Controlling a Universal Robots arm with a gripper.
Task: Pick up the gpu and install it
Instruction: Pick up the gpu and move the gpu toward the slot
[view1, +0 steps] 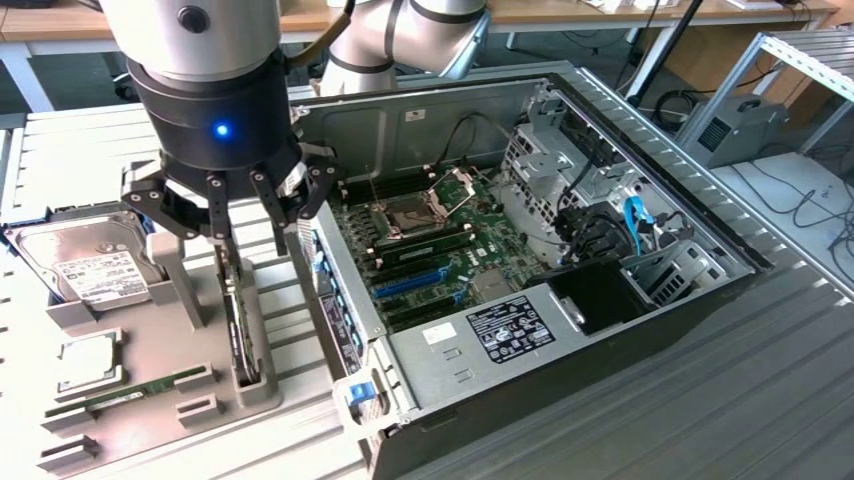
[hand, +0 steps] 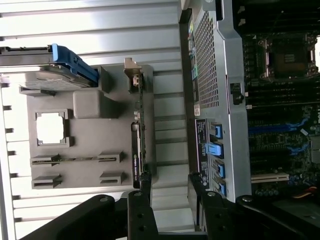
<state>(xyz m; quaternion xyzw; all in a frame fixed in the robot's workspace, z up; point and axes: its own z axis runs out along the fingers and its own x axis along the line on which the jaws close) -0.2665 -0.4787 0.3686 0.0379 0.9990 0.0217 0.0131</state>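
The gpu stands on its edge in a slot of the grey holder, to the exterior view's left of the open PC case. From the wrist it appears edge-on as a thin dark strip, the gpu. My gripper hangs above the card's far end, open, with nothing between its black fingers. In the wrist view my gripper straddles the gap between the holder and the case, with one finger in line with the card.
The holder also carries a hard drive, a CPU chip and a RAM stick. Inside the case lies the motherboard with blue slots. The ribbed metal table surrounds everything.
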